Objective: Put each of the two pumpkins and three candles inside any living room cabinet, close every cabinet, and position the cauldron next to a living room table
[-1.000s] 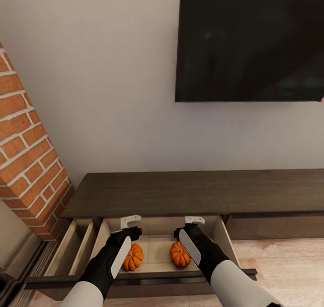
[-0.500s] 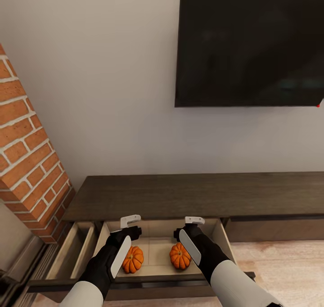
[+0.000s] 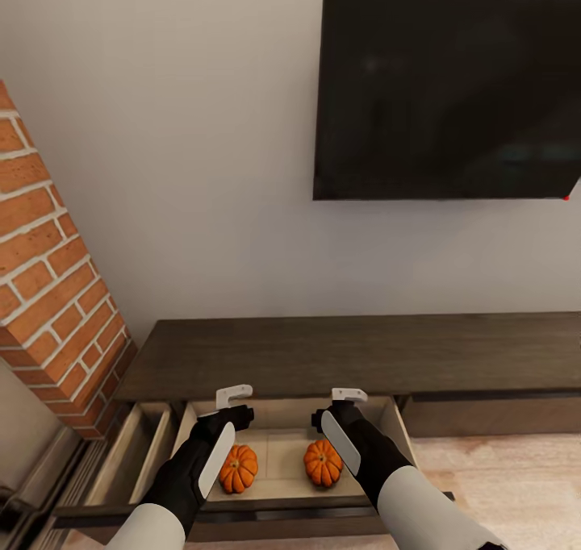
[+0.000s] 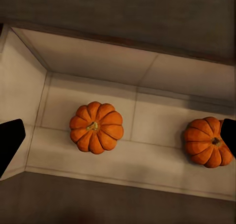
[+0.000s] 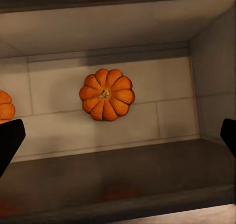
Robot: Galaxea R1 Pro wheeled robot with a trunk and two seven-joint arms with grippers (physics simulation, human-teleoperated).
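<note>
Dark-brown wood is forming the cabinet [image 3: 355, 352], which is running across the lower half of the head view beneath a black screen [image 3: 444, 94] on the wall, with a brick column [image 3: 48, 292] standing at the left edge. One wide drawer [image 3: 282, 497] is standing pulled out at lower centre, its pale beige floor exposed; a narrower open compartment [image 3: 133, 453] is lying just to its left.

Both arms are reaching over this drawer. The left gripper [image 3: 230, 401] and the right gripper [image 3: 345, 401] are each showing fingers spread wide and holding nothing; in the wrist views the dark fingertips [image 4: 10, 140] are sitting at opposite frame edges with drawer floor and pumpkins in view between them.

Two pumpkins are resting inside the drawer, well apart from each other and stems up. The left pumpkin [image 3: 238, 468] is lying just below the left gripper in the frame, the right pumpkin [image 3: 323, 461] just below the right one. Each fruit is sitting free of the fingers.

Judged from this layout, the pumpkins' step is looking complete, and the drawer front, lying nearest the robot, is awaiting a push towards the wall; either arm is placed equally near.
</note>
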